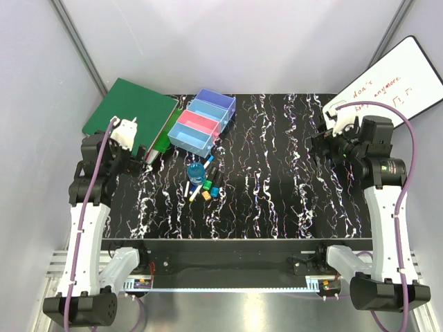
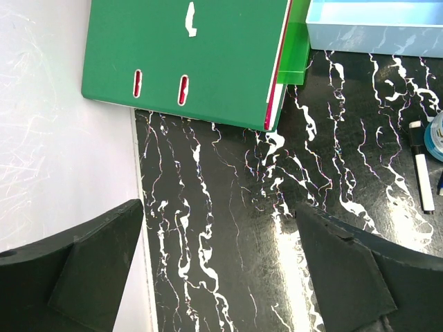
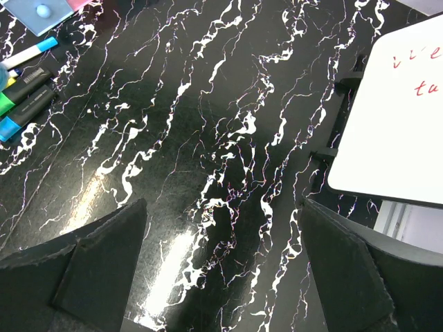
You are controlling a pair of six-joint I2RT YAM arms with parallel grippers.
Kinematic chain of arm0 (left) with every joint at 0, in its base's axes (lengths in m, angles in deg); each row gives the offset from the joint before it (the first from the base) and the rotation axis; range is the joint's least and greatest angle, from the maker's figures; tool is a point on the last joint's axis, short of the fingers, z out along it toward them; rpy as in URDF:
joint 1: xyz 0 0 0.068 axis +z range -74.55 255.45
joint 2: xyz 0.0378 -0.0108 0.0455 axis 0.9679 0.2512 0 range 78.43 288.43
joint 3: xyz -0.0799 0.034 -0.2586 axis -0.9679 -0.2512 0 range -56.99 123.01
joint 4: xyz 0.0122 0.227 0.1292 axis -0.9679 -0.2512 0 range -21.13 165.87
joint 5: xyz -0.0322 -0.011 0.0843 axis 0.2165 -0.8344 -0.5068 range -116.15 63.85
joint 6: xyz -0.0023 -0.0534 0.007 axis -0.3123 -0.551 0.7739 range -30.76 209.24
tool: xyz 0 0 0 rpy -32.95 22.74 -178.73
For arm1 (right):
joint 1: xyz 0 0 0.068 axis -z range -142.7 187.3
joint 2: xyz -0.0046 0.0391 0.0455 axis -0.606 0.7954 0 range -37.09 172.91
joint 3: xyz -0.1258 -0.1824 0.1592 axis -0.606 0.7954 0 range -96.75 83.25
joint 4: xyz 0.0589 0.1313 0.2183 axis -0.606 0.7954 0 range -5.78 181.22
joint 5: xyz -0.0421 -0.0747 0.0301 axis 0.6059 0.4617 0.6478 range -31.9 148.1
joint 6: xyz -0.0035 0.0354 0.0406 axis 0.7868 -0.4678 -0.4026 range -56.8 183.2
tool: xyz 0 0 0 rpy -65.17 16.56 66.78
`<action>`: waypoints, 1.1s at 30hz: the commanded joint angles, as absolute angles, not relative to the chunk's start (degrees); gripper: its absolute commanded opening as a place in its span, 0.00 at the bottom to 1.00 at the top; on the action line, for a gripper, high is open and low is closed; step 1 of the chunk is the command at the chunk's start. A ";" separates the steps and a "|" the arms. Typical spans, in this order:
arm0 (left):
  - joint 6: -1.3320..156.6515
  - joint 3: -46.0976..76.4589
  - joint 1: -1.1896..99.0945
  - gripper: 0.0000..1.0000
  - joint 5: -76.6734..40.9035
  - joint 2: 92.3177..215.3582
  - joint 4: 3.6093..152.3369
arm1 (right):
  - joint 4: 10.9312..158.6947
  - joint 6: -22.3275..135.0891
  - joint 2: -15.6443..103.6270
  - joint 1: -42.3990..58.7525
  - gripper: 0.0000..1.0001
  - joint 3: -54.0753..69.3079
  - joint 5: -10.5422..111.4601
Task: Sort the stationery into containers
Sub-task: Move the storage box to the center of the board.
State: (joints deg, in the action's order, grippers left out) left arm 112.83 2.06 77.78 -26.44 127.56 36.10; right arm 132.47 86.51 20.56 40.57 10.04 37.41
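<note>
The stationery (image 1: pixel 203 181) lies in a small heap on the black marbled table, left of centre: a round blue tin (image 1: pixel 196 170) and short pens and markers. Just behind it stand the containers (image 1: pixel 201 122), a joined row of light blue, pink, light blue and purple bins. My left gripper (image 1: pixel 140 158) hovers left of the heap, open and empty (image 2: pixel 221 266); its view catches a white pen (image 2: pixel 421 169) and a bin's edge (image 2: pixel 374 28). My right gripper (image 1: pixel 322 142) is far to the right, open and empty (image 3: pixel 221 270); markers (image 3: pixel 21 97) show at its view's top left.
A large green ring binder (image 1: pixel 128 107) lies at the table's back left corner, against the bins (image 2: pixel 187 55). A whiteboard with red writing (image 1: pixel 394 86) leans at the back right (image 3: pixel 394 124). White walls close in on the left and back.
</note>
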 commanded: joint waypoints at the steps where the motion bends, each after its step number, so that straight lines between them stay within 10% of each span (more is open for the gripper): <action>1: 111.39 2.69 78.00 0.99 -27.64 126.69 39.74 | 130.63 85.96 18.90 40.47 1.00 8.63 36.74; 11: 110.41 2.60 78.00 0.99 -26.86 125.28 40.54 | 137.55 93.24 22.49 40.47 1.00 4.07 31.31; 25: 115.52 1.81 77.91 0.99 -24.83 125.01 40.19 | 138.62 101.25 58.86 23.16 1.00 -20.44 44.21; 33: 116.66 0.14 77.82 0.99 -22.46 126.33 40.19 | 130.81 95.72 81.98 17.63 0.83 -44.94 45.18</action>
